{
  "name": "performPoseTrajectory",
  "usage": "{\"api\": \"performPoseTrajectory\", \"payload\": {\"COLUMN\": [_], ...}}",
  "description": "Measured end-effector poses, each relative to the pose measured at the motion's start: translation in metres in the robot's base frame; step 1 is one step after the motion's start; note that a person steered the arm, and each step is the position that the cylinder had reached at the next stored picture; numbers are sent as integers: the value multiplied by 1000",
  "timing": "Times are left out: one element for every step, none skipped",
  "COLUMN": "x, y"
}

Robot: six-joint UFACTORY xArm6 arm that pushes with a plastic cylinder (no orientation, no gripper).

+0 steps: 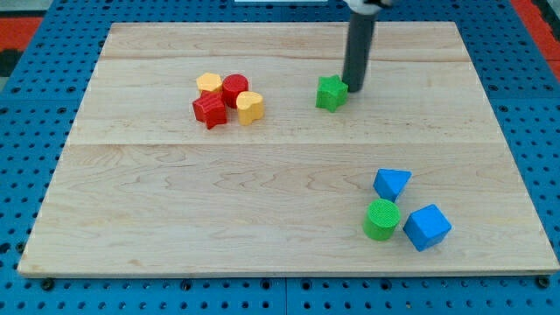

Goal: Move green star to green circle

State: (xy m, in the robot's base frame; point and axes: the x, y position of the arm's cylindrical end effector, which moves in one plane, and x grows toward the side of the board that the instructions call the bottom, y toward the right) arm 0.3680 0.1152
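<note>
My tip touches the green star at its 2 o'clock; I have no fingers. The green circle lies well apart toward 5 o'clock, so most of the push remains.

Rod cut off at view's top; yellow block shape partly hidden behind red star.

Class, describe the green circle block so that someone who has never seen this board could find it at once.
Start at the wooden board and go to its corner at the view's bottom right, where three blocks cluster. The green circle block sits at the cluster's lower left, touching the blue triangular block and the blue cube. It alone there is green and round, with a flat top.
</note>
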Motion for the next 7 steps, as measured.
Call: {"api": "performPoseTrajectory", "payload": {"x": [46, -8, -73, -19, 63, 30, 28], "y": [2, 29, -7, -37, -33, -19, -70]}}
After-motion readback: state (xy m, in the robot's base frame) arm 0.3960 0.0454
